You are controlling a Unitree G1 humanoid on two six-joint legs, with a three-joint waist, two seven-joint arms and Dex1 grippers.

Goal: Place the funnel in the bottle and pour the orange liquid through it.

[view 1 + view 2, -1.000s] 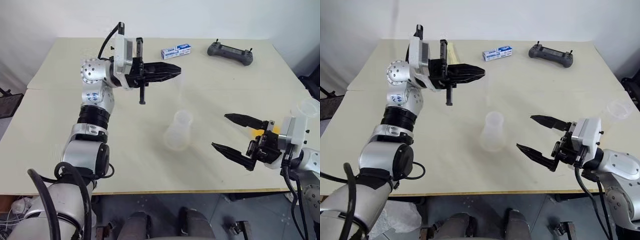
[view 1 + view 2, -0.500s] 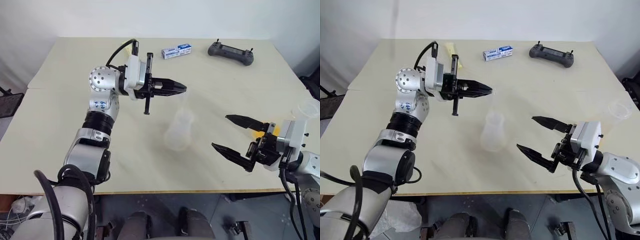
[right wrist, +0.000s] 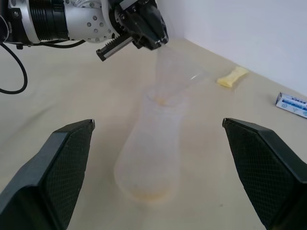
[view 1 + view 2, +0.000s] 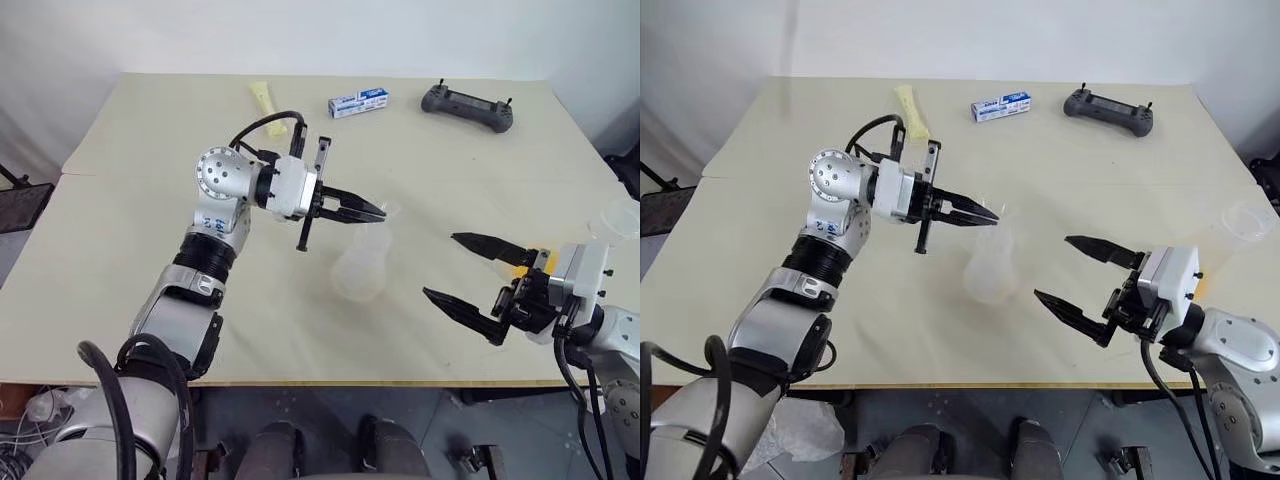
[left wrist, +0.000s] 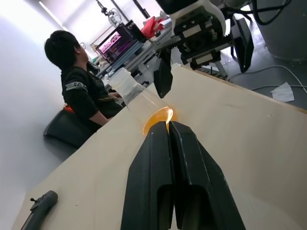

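- Pale cream table (image 4: 120, 190) ran under a white wall and carried everything in the scene.
- At the table's middle stood the bottle (image 4: 360, 268), clear and upright, its wide base on the surface and its neck rising toward the left gripper.
- The left gripper (image 4: 378, 212) pointed level toward the robot's right, its two black fingers pressed together on the rim of the funnel (image 3: 178, 67).
- The funnel hung tilted directly above the bottle's mouth, with its narrow stem at the opening; whether the stem was already inside could not be told.
- The right gripper (image 4: 468, 270) hovered above the table to the right of the bottle, jaws spread wide and holding nothing, well apart from the glass.
- The orange liquid (image 5: 158, 120) glowed in a clear beaker (image 4: 1240, 222) near the table's right edge, behind the right arm.
- Along the far side lay a pale yellow packet (image 4: 264, 98), a small blue-and-white box (image 4: 358, 102) and a dark grey controller (image 4: 466, 104).
- In the left wrist view, a person (image 5: 79, 86) in dark clothes sat beyond the table.
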